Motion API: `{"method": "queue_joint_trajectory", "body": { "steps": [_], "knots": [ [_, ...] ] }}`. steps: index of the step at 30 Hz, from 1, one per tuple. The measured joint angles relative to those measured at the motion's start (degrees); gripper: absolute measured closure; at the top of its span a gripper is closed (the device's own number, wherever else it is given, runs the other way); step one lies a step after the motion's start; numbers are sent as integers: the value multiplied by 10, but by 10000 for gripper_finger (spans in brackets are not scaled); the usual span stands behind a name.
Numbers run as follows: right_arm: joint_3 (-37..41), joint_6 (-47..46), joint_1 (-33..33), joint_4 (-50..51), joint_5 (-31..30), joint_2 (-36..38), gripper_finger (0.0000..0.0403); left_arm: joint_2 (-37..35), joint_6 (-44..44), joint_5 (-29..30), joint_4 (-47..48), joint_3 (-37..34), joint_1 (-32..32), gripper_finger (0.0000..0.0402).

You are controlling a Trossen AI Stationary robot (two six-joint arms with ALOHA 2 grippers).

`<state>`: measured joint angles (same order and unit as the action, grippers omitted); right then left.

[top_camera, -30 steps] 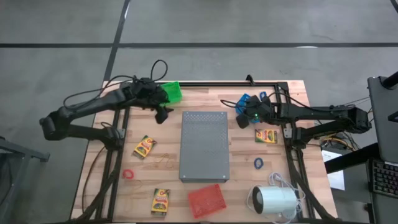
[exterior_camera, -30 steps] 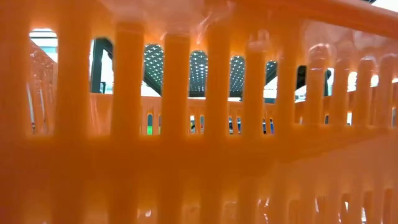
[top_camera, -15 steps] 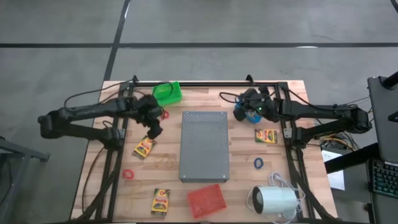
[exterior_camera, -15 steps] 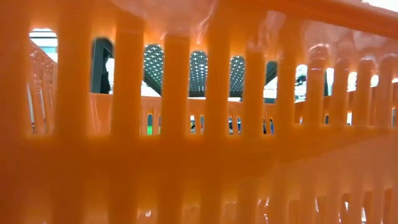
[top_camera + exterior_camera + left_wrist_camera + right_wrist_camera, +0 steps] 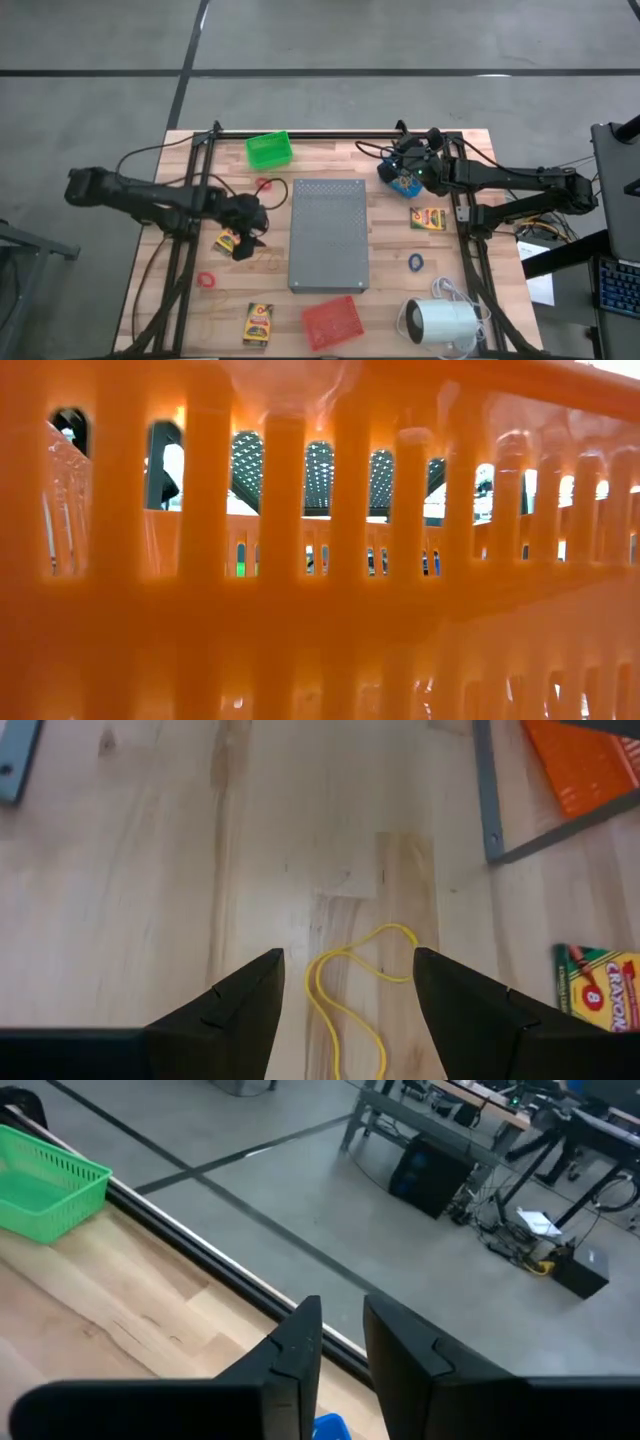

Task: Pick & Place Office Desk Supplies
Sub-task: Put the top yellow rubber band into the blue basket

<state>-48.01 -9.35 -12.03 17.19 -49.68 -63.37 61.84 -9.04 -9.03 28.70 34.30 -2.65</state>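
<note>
My left gripper [image 5: 246, 240] [image 5: 347, 960] hangs open over the wood left of the grey slab [image 5: 328, 235]. A thin yellow-tan rubber band [image 5: 350, 988] lies flat between its fingertips, untouched. One crayon box [image 5: 229, 240] sits partly under that wrist, and another [image 5: 258, 322] [image 5: 600, 990] lies nearer the front. A third [image 5: 428, 217] lies right of the slab. Red rings [image 5: 265, 185] [image 5: 206, 280] and a blue ring [image 5: 416, 262] rest on the table. My right gripper [image 5: 402, 168] [image 5: 342, 1312] is raised above a blue holder [image 5: 402, 184], its fingers a narrow gap apart with nothing between them.
A green basket [image 5: 268, 150] [image 5: 45, 1190] stands at the far edge. An orange-red basket [image 5: 332, 320] [image 5: 590, 760] sits at the near edge, and its slatted wall [image 5: 320, 560] fills the low view. A white cylinder with a cord [image 5: 440, 322] lies near right.
My left gripper has swung from beside the green basket toward the near edge, and it now hangs over the rubber band beside the slab. My right gripper has shifted slightly toward the far edge above the blue holder.
</note>
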Motion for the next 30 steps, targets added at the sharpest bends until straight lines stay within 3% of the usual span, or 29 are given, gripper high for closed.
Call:
{"method": "queue_joint_trajectory", "body": {
  "steps": [12,18,30],
  "knots": [
    [1,0,0,1,0,0,335,2,4,37,-68,-41,-24,175],
    [3,-7,0,2,0,0,329,2,62,40,-107,-65,-25,175],
    [5,-7,0,2,1,0,337,3,15,39,-166,-119,-27,175]
  ]
}}
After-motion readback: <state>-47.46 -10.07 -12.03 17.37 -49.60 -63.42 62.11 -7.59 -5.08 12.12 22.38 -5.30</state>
